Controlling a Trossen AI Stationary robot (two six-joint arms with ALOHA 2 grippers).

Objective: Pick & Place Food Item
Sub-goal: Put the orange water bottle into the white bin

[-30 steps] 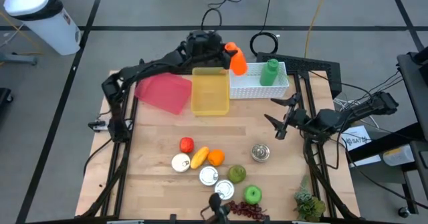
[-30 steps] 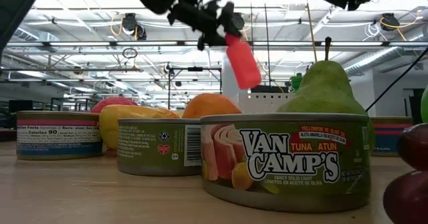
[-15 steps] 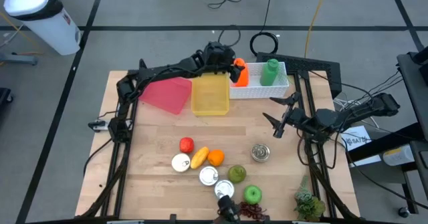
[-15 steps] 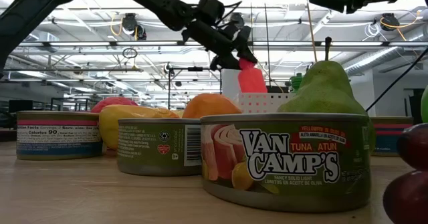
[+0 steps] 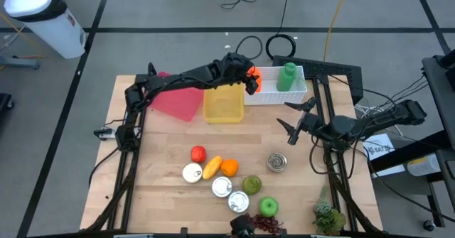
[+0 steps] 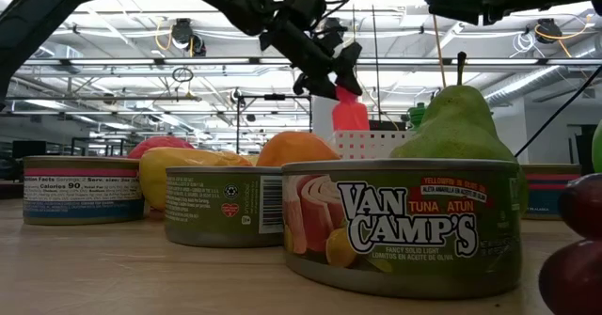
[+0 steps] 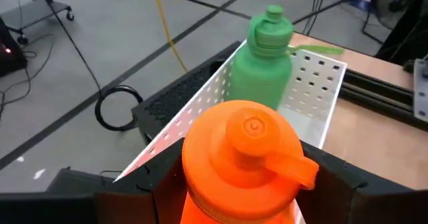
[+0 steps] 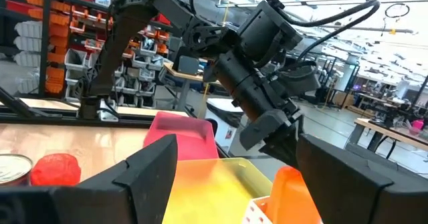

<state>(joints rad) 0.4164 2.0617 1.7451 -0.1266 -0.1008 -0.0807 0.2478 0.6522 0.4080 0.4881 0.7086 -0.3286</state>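
Note:
My left gripper is shut on an orange bottle at the left end of the white perforated basket at the table's far right. In the low view the bottle stands upright with its lower end behind the basket's rim. A green bottle stands upright in the same basket, beyond the orange one. My right gripper is open and empty, above the table's right side, its fingers pointing left. My left gripper pinches the orange bottle's body just below the cap between its two fingers, one on each side. The fingers come from the table's left, slanting down. The bottle stands upright; whether its base touches the basket floor is hidden.
A yellow bin and a pink bin sit left of the basket. Cans, a tomato, an orange, a pear, a green apple and grapes lie on the near half of the table.
My left gripper has carried the orange bottle toward the table's near edge and down, to the basket's left end. The bottle, tilted and higher before, now stands upright with its lower end behind the basket's rim. My right gripper has barely moved.

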